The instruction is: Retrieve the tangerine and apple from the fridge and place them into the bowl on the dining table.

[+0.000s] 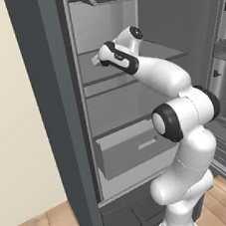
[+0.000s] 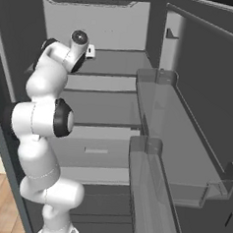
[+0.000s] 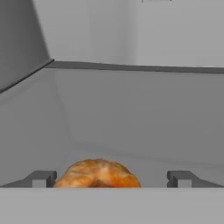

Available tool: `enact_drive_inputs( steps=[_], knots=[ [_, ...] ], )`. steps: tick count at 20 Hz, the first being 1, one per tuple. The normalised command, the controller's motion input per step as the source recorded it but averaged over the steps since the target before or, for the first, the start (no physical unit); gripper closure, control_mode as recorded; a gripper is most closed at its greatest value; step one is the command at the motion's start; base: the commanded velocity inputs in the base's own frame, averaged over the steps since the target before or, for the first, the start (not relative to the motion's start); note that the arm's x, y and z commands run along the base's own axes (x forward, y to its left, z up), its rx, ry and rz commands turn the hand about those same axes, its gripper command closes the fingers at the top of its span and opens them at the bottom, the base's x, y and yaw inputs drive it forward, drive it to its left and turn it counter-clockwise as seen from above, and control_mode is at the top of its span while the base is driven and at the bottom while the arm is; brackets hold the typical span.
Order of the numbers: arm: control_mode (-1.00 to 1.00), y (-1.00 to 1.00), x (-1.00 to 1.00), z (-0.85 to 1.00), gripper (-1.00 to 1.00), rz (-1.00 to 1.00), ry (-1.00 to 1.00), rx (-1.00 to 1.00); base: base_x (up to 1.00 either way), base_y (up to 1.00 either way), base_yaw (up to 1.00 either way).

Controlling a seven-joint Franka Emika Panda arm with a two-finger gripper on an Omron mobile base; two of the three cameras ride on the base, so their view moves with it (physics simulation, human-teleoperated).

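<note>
The fridge (image 1: 60, 116) stands open, and my arm reaches onto its upper shelf (image 1: 104, 68). In the hand view the tangerine (image 3: 97, 174), bright orange and round, lies on the shelf between my two dark fingertips (image 3: 43, 178), nearer the left one. My gripper (image 3: 111, 179) is open, with gaps on both sides of the fruit. From the base views the hand is tucked behind the wrist at the shelf's left side, so the fruit is hidden there. The apple, the bowl and the dining table are out of view.
The fridge door (image 2: 195, 143) hangs open on the right with two clear door bins (image 2: 157, 121). Below the upper shelf are a second shelf (image 1: 115, 114) and a drawer (image 1: 135, 152). The fridge's back wall (image 3: 144, 109) lies a little beyond the tangerine.
</note>
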Motion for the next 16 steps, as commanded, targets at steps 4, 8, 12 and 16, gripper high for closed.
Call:
enact_drive_inputs(
  steps=[4,8,12,16],
  knots=[
    [-1.00,0.02,0.04,-0.23,-1.00,0.00,0.08,0.00,0.00,0.00,0.00],
    [-1.00,0.02,0.08,-0.29,1.00,0.00,0.07,0.00,0.00,0.00,0.00],
    [-1.00,0.06,0.15,-0.09,1.00,0.00,0.00,0.00,0.00,0.00,0.00],
    [-1.00,0.00,-0.01,-0.04,1.00,0.00,-0.03,0.00,0.00,0.00,0.00]
  ],
)
